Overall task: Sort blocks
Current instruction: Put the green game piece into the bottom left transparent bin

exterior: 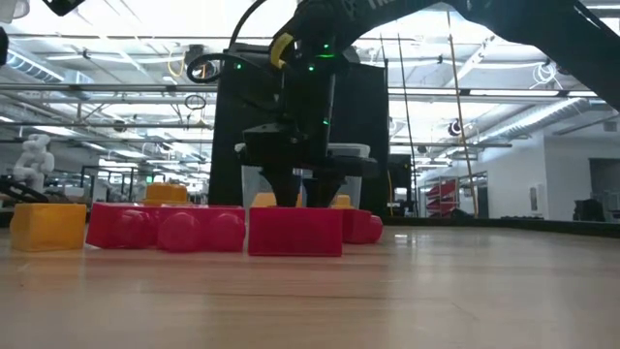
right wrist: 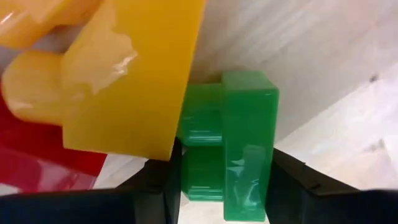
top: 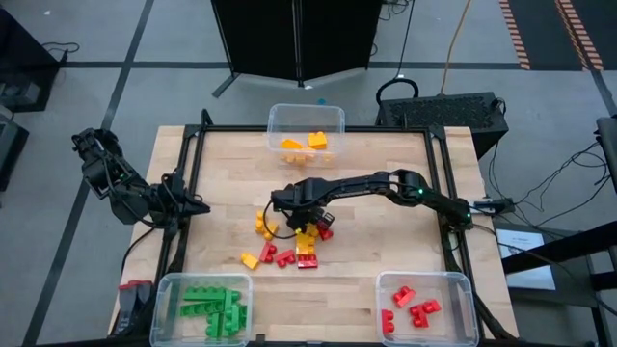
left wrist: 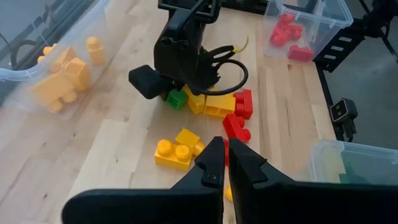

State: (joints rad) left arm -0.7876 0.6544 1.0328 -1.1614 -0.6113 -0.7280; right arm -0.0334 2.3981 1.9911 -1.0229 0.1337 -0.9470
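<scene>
A loose pile of yellow and red blocks [top: 289, 243] lies on the wooden table's middle. At the pile's far edge, a small green block [right wrist: 233, 149] sits next to a yellow block [right wrist: 134, 81], and my right gripper [top: 289, 204] stands over it, pointing down, shut on it. From the left wrist view the same green block [left wrist: 176, 99] peeks out under the right gripper [left wrist: 180, 87]. My left gripper [left wrist: 225, 163] hovers shut and empty above the table's left edge [top: 198, 205]. My right gripper pinches the green block between its two fingers, one finger [right wrist: 163, 183] on the block's studded side and the other [right wrist: 287, 180] on the opposite flat side [right wrist: 264, 155]. The fingers come from above, pointing down. The block is at table level beside the yellow block.
Three clear bins stand at the table's edges: one with yellow blocks at the far middle [top: 307, 118], one with green blocks at the near left [top: 166, 306], one with red blocks at the near right [top: 463, 306]. Bare wood lies left and right of the pile.
</scene>
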